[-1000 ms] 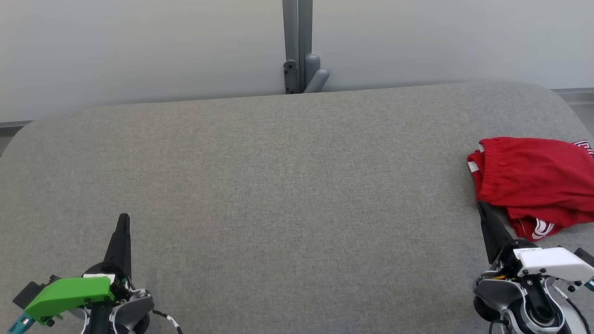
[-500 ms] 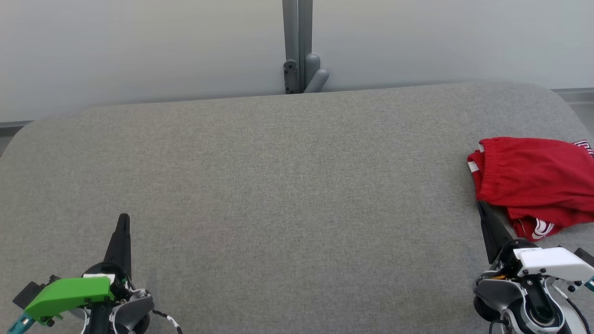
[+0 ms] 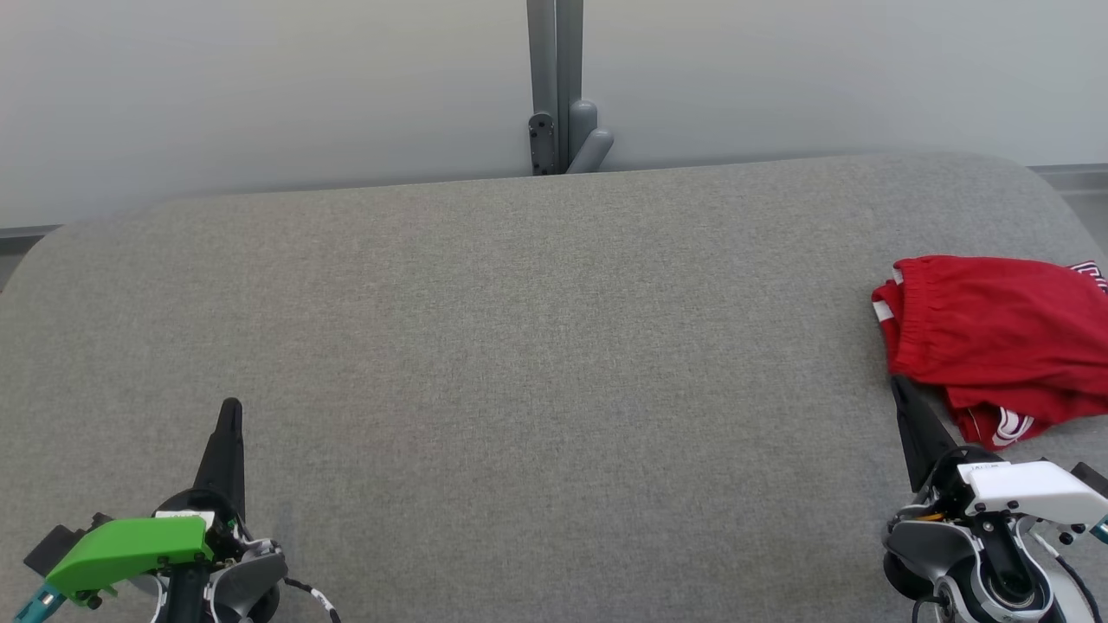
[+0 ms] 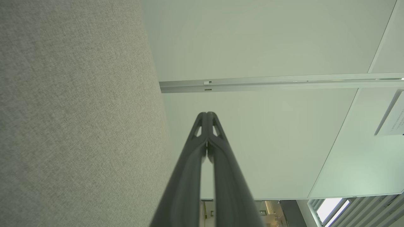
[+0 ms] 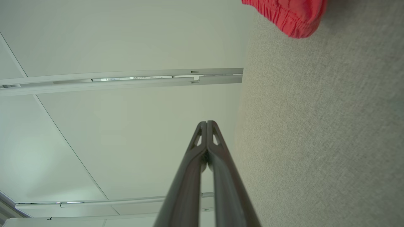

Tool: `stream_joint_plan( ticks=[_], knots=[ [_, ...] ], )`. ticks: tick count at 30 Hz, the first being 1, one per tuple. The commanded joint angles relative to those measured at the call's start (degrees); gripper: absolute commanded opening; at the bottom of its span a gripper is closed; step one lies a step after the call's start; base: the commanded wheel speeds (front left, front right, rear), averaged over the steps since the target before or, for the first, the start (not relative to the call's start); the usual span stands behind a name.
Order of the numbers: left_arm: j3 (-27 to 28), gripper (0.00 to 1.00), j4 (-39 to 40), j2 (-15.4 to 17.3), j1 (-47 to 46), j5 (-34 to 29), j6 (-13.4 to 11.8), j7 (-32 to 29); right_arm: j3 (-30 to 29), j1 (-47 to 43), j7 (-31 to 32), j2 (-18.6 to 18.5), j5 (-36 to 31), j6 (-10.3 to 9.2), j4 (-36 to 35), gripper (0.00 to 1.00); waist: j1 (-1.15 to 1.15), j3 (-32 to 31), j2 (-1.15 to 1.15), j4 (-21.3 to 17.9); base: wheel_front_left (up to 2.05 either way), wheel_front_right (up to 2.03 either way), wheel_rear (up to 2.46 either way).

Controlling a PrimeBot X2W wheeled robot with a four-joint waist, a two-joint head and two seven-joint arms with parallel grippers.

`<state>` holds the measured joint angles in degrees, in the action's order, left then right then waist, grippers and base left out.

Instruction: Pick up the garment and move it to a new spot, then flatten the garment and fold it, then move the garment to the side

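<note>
The garment (image 3: 995, 333) is a red pair of shorts with white trim, lying folded at the right edge of the grey padded table (image 3: 537, 346); part of it runs out of the head view. Its elastic waistband (image 5: 287, 15) shows at the top of the right wrist view. My right gripper (image 3: 897, 383) is shut and empty at the lower right, its tip just below the shorts' near left corner. My left gripper (image 3: 230, 407) is shut and empty at the lower left, far from the garment. Both wrist views show the fingertips pressed together, left gripper (image 4: 207, 114) and right gripper (image 5: 207, 123).
The grey fabric table spreads wide between the two arms. A grey post with a bracket (image 3: 558, 130) stands behind its far edge against a pale wall (image 3: 260, 86). The table's corners are rounded.
</note>
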<state>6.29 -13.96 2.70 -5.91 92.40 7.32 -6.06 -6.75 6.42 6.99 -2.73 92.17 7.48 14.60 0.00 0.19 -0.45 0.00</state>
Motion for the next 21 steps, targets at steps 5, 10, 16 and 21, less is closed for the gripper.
stream_joint_plan(
  ticks=[5, 10, 16, 21],
  knots=[
    [0.2, 0.0, 0.0, 0.3, -0.6, 0.1, 0.4, -0.3, -0.1, 0.6, 0.2, -0.3, 0.3, 0.02, -0.2, 0.0, 0.0, 0.0, 0.45, 0.0, 0.0, 0.0, 0.0],
    [0.2, 0.0, 0.0, 0.3, -0.6, 0.1, 0.4, -0.3, -0.1, 0.6, 0.2, -0.3, 0.3, 0.02, -0.2, 0.0, 0.0, 0.0, 0.45, 0.0, 0.0, 0.0, 0.0],
    [0.2, 0.0, 0.0, 0.3, -0.6, 0.1, 0.4, -0.3, -0.1, 0.6, 0.2, -0.3, 0.3, 0.02, -0.2, 0.0, 0.0, 0.0, 0.45, 0.0, 0.0, 0.0, 0.0],
    [0.2, 0.0, 0.0, 0.3, -0.6, 0.1, 0.4, -0.3, -0.1, 0.6, 0.2, -0.3, 0.3, 0.02, -0.2, 0.0, 0.0, 0.0, 0.45, 0.0, 0.0, 0.0, 0.0]
  ],
)
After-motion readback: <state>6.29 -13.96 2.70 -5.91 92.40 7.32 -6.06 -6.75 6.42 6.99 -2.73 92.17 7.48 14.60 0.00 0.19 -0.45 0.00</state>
